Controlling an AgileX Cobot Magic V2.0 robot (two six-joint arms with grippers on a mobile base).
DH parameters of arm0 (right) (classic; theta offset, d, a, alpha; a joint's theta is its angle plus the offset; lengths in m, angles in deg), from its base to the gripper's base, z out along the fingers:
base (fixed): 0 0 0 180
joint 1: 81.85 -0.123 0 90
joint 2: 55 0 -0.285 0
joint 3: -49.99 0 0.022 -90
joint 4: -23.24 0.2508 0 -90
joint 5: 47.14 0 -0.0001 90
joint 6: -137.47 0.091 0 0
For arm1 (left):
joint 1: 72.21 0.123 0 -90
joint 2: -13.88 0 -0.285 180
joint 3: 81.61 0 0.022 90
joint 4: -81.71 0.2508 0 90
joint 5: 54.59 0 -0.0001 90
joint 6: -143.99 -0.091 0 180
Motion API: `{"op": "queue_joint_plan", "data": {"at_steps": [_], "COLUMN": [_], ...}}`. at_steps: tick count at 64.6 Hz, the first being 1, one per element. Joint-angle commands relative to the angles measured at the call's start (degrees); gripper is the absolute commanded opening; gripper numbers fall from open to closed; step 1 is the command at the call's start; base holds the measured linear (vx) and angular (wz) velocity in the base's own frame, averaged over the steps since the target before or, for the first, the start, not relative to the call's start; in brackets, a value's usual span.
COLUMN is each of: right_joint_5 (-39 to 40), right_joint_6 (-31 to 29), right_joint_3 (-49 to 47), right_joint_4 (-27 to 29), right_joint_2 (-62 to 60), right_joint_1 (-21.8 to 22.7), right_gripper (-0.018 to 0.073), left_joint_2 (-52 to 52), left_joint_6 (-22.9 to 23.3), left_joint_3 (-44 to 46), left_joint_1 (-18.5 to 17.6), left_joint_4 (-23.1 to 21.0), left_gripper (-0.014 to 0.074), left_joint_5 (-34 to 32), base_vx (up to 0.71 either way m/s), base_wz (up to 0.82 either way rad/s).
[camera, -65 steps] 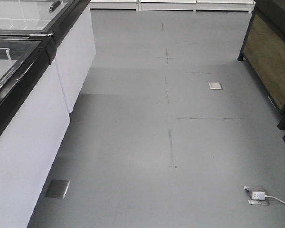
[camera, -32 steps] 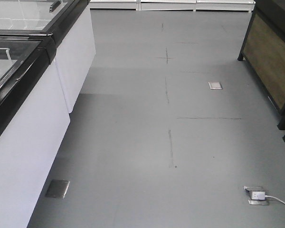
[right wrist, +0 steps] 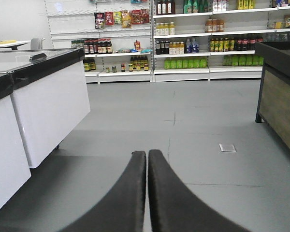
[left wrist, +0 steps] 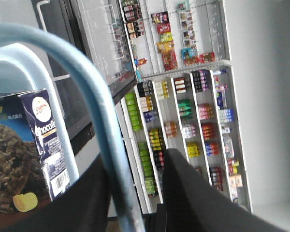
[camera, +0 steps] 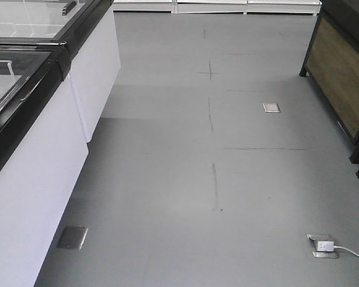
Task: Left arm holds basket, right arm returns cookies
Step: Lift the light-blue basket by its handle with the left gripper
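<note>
In the left wrist view the light blue basket's handle (left wrist: 94, 96) arcs down between the two black fingers of my left gripper (left wrist: 135, 157). It lies against the left finger (left wrist: 87, 198), and shelving shows through the gap to the other finger, so the gripper is open. The cookies (left wrist: 36, 145), a dark navy box with a cookie picture and a barcode, stand inside the basket, within its pale blue rim, at the left. In the right wrist view my right gripper (right wrist: 147, 152) is shut with nothing between its fingers and points over bare grey floor. The front view shows neither gripper.
White chest freezers (camera: 30, 149) with black-framed glass lids line the left side. A dark wooden display stand (camera: 341, 78) is at the right. A floor socket with a plugged-in cable (camera: 324, 246) lies near the right front. Stocked shelves (right wrist: 203, 48) fill the far wall.
</note>
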Motion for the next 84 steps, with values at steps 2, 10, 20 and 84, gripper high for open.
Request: {"op": "queue_joint_plan", "data": {"at_steps": [2,10,20,84], "right_joint_5": [4.31,4.31,4.31,4.31], "right_joint_6": [-0.07,-0.07,-0.07,-0.07], "right_joint_3": [0.19,0.19,0.19,0.19], "right_joint_4": [-0.54,-0.54,-0.54,-0.54], "right_joint_2": [-0.67,-0.67,-0.67,-0.67], "right_joint_1": [-0.05,-0.05,-0.05,-0.05], "right_gripper": [-0.0008,-0.0008,-0.0008,-0.0008], "left_joint_2": [-2.29,-2.29,-2.29,-2.29], "left_joint_6": [-0.53,-0.53,0.35,-2.37], "left_joint_3": [3.94,5.18,7.47,15.68], "left_joint_1": [-0.27,-0.4,-1.47,-54.49], "left_joint_4": [-6.12,-6.12,-6.12,5.25], "left_gripper": [0.0073,-0.0009,-0.0008,-0.0008], "left_joint_5": [3.65,5.52,7.18,7.26], "base_vx": [0.0,0.0,0.0,0.0], "base_wz": [0.0,0.0,0.0,0.0]}}
